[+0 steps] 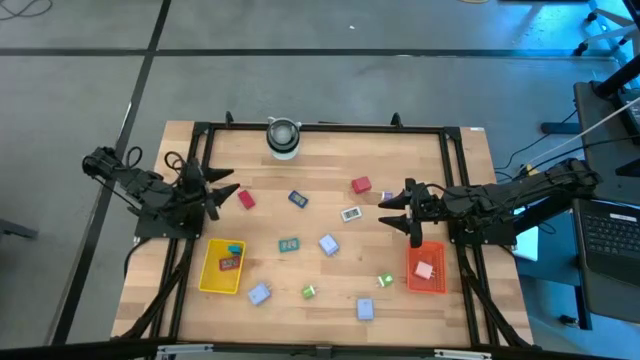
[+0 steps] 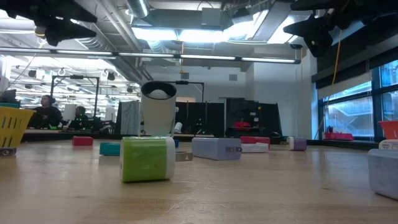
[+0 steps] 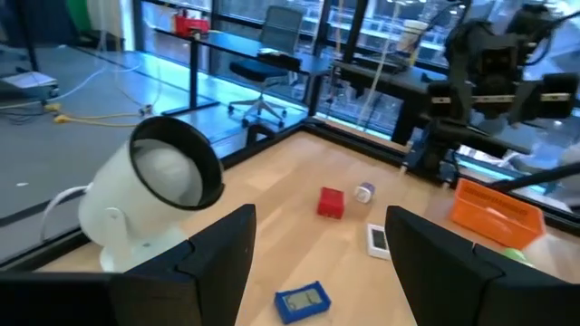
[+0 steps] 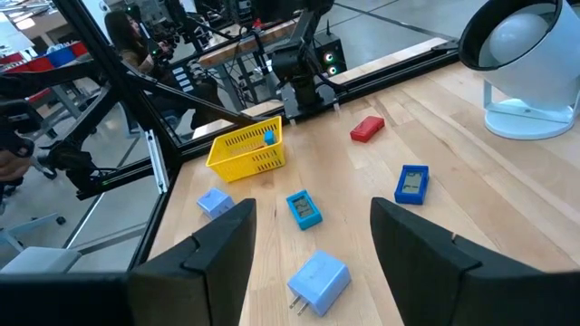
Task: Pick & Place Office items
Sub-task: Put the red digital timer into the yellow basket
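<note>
The right hand [image 1: 400, 207] hovers open and empty above the bench [image 1: 330, 160] — a white packet [image 1: 350, 214] lies just beside it, toward the middle. The left hand [image 1: 222, 196], also open and empty, has a red block [image 1: 246, 199] nearest.

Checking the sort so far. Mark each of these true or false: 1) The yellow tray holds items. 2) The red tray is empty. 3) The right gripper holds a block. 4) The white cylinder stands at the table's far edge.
1) True: the yellow tray holds a red item and a blue item.
2) False: the red tray holds a pink item.
3) False: the right gripper is open and empty, above the table.
4) True: the white cylinder stands at the far edge.
</note>
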`<state>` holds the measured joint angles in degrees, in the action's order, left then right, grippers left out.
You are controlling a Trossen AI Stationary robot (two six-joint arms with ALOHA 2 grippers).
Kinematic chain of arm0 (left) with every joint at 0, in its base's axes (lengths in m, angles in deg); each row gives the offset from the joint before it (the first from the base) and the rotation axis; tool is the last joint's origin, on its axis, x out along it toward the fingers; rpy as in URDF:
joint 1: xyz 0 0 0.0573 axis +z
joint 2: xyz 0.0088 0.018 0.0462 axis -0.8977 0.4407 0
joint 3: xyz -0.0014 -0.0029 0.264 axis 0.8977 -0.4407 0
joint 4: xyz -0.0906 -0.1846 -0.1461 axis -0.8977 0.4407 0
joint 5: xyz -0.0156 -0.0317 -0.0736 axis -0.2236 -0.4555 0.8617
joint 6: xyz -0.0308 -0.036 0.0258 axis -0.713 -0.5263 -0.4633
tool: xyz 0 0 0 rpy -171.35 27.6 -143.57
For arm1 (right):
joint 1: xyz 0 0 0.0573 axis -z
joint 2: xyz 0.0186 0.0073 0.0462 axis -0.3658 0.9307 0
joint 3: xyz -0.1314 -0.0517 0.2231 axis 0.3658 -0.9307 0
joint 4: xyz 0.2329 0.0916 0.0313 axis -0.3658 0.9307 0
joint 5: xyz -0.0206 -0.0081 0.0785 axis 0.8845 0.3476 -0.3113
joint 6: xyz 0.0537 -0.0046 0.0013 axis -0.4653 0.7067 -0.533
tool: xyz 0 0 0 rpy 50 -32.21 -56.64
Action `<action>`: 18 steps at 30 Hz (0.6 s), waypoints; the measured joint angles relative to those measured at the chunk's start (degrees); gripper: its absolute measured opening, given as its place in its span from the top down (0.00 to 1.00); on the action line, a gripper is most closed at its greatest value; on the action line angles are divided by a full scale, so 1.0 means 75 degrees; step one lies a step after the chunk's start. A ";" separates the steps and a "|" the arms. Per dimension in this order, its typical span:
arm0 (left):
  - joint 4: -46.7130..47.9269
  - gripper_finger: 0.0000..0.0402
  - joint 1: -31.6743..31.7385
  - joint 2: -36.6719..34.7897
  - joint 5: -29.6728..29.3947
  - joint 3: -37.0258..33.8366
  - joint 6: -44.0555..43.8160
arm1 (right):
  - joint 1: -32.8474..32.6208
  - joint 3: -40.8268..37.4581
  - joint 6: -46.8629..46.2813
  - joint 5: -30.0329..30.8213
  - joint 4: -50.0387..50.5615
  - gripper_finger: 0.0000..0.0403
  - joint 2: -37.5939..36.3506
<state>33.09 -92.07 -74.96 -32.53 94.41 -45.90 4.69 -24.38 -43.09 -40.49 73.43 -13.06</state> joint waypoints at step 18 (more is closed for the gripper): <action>0.1817 0.40 0.2663 0.0518 0.2154 0.0445 -0.2269 | -0.0001 0.0000 0.0006 0.0006 -0.0003 0.46 0.0000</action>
<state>46.72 -72.10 -71.07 -16.38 97.74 -62.92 4.68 -24.38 -43.04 -40.44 73.41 -13.06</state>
